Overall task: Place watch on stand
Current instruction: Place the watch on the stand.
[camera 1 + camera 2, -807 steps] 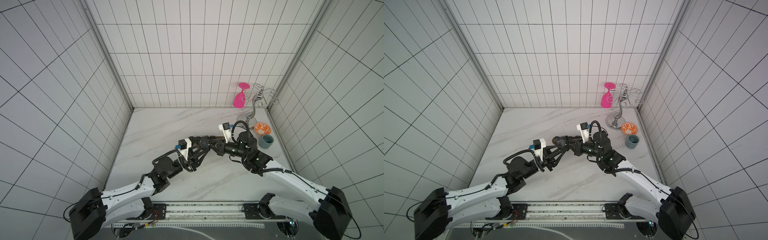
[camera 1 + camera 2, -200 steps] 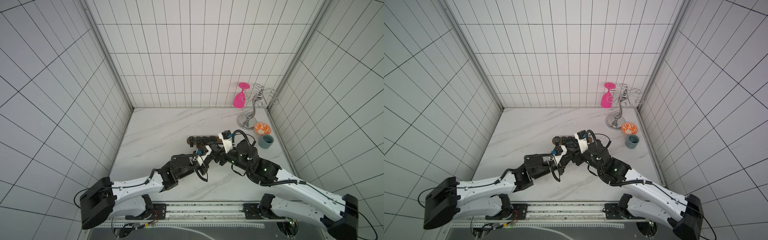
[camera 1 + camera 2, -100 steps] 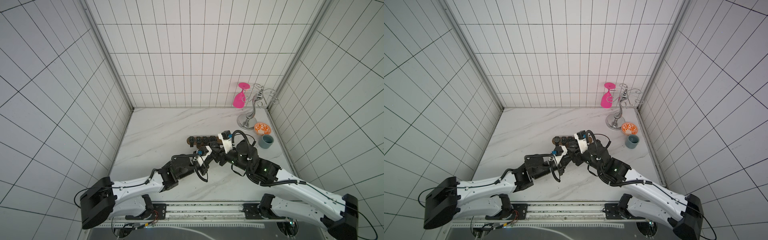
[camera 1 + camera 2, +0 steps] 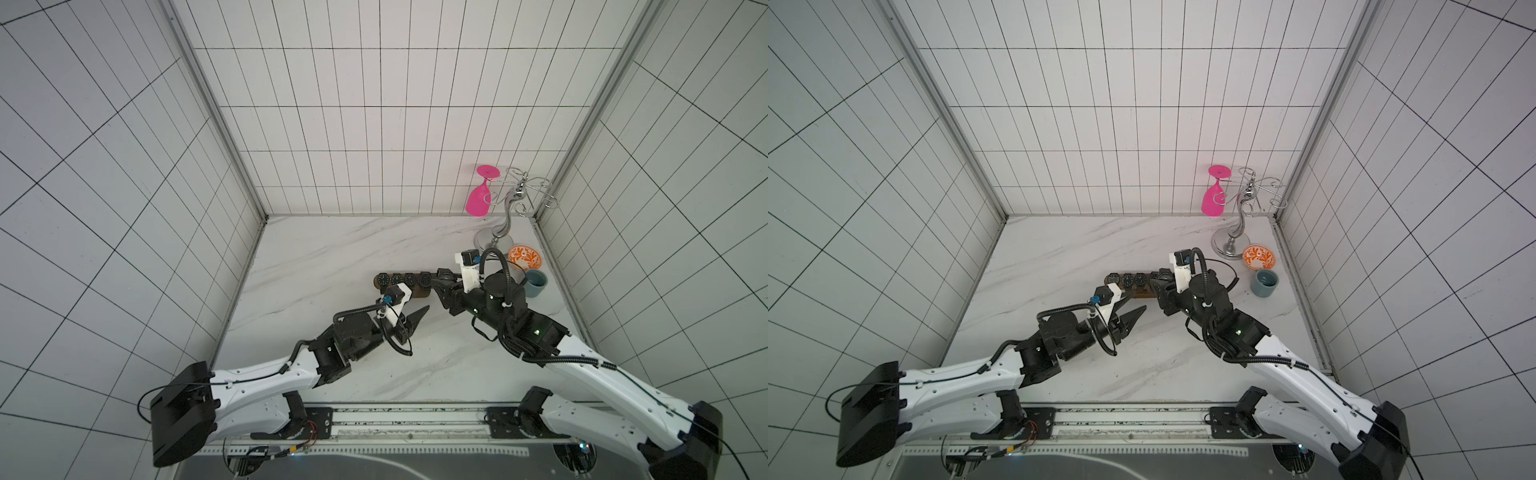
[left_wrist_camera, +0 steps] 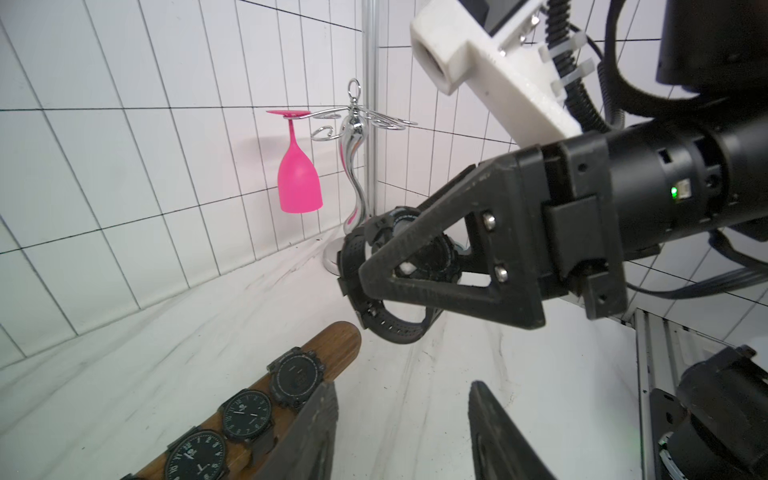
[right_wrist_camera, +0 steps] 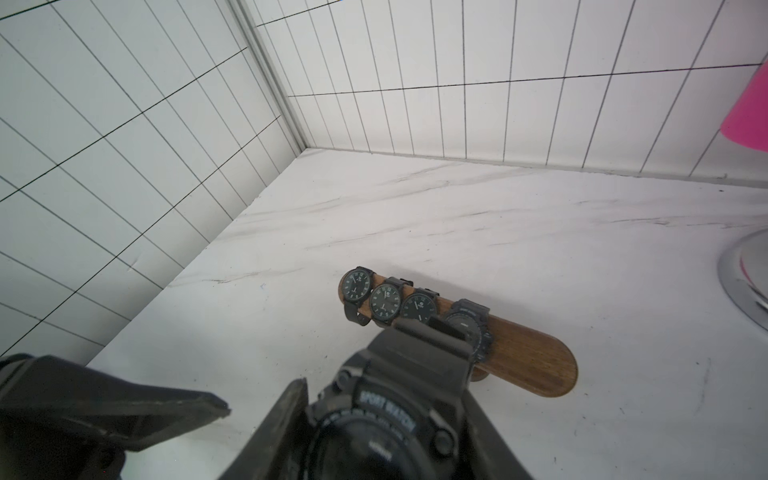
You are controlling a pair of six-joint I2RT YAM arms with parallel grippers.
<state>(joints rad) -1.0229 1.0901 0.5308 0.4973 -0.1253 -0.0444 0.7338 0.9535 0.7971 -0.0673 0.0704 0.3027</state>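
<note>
The stand (image 4: 420, 294) is a brown wooden bar on the marble, with several black watches side by side on its left part; its right end (image 6: 528, 357) is bare. My right gripper (image 4: 440, 286) is shut on a black sport watch (image 6: 386, 399), gripping the case from both sides. The watch's strap (image 5: 399, 328) forms a closed loop, hanging just beyond and above the bar's bare end (image 5: 336, 345). My left gripper (image 5: 403, 399) is open and empty, in front of the stand (image 4: 1142, 294) and apart from the watch (image 4: 1165, 275).
At the back right stands a chrome wire rack (image 4: 505, 216) with a pink glass (image 4: 478, 199) hanging upside down. An orange patterned bowl (image 4: 524, 257) and a blue-grey cup (image 4: 536, 282) sit right of my right arm, near the wall.
My left gripper has opened and drawn back from the watch toward the front. My right gripper still holds the watch at the bar's right end.
</note>
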